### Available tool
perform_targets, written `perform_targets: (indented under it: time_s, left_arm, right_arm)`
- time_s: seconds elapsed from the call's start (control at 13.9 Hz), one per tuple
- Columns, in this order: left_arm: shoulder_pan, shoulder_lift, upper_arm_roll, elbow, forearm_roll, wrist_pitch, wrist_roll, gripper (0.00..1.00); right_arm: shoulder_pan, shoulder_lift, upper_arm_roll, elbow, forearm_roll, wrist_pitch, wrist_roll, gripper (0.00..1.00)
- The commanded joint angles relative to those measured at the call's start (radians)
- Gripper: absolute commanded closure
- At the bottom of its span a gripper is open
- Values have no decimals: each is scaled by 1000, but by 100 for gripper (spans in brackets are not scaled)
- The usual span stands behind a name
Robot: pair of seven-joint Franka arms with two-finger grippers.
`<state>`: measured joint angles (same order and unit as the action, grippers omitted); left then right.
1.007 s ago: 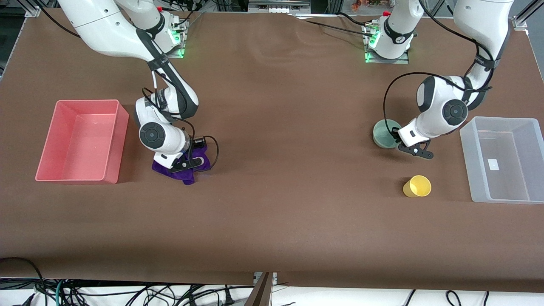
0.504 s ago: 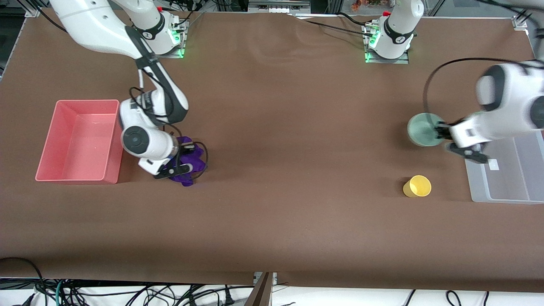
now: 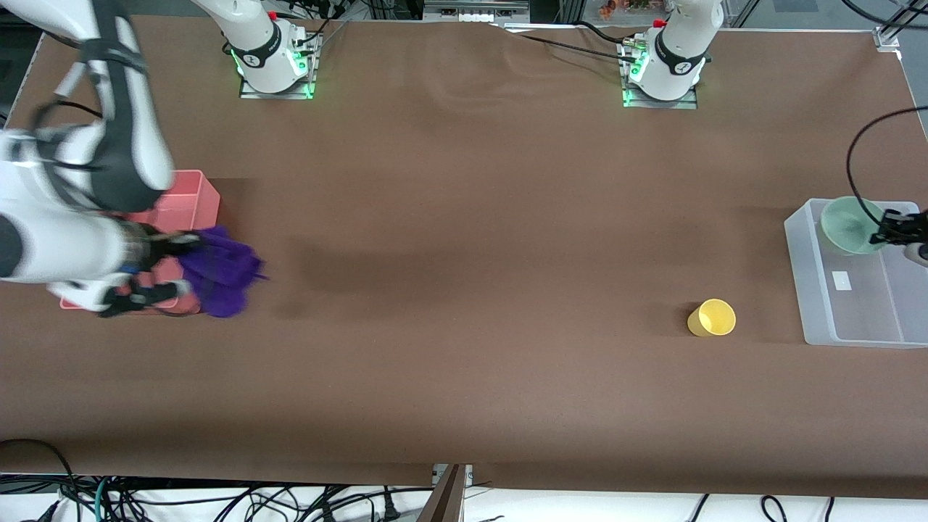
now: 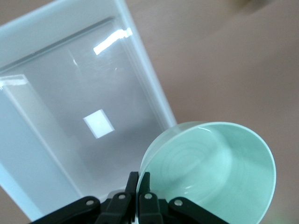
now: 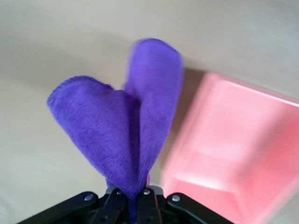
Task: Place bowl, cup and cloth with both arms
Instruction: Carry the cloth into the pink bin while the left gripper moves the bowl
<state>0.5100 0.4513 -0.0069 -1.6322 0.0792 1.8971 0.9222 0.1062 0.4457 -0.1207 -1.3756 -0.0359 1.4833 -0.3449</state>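
mid-table: open | obstacle: cup [image 3: 712,317] near clear bin [image 3: 805,290] | pink bin [image 3: 196,196] at right arm's end

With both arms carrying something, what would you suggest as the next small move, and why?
Probably carry each load a little farther inward. The left gripper holds the bowl over the clear bin's rim, and the right gripper holds the cloth over the pink bin's edge.

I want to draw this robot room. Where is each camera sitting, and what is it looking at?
Front view: high across the table, facing both bases; shows both arms, the cup, the pink bin and the clear bin.
Left wrist view: on the left arm, looking down past the left gripper at the bowl over the clear bin.
Right wrist view: on the right arm, looking past the right gripper at the cloth by the pink bin.
Shared: each wrist view shares its bin and held thing with the front view.
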Motion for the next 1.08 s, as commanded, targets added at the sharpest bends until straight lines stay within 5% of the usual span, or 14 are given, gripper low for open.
perform_targets:
  time_s: [0.0,0.14,0.36,0.43,0.5,0.58,0.72,0.86,1.01]
  left_arm:
    - [50,249,-13,245,5,-13,66,100]
    - [71,317,-12,276,7,66,72,100]
    - [99,359,-13,267,4,151,72,100]
    - [100,362,-13,267,4,151,70,91]
    - [99,357,-13,272,5,151,72,29]
    - [99,351,-15,278,10,140,70,0]
    - [88,282,-28,275,10,87,63,0]
    - [27,181,-54,281,13,-62,38,0]
    - [-65,124,-54,281,10,-137,-61,0]
  right_arm:
    - [-3,-5,-150,26,-18,-58,-239,100]
    - [-25,4,-239,6,-10,-54,-368,100]
    - [-68,7,-247,-74,-7,-20,-388,100]
    - [-72,8,-247,-107,-6,10,-387,100]
    - [-74,16,-247,-144,-3,53,-385,100]
    - [-74,27,-247,-175,5,89,-372,100]
    - [-74,47,-247,-223,43,147,-367,100]
    - [-74,53,-247,-243,47,176,-373,1]
    - [-71,27,-241,-212,65,163,-368,0]
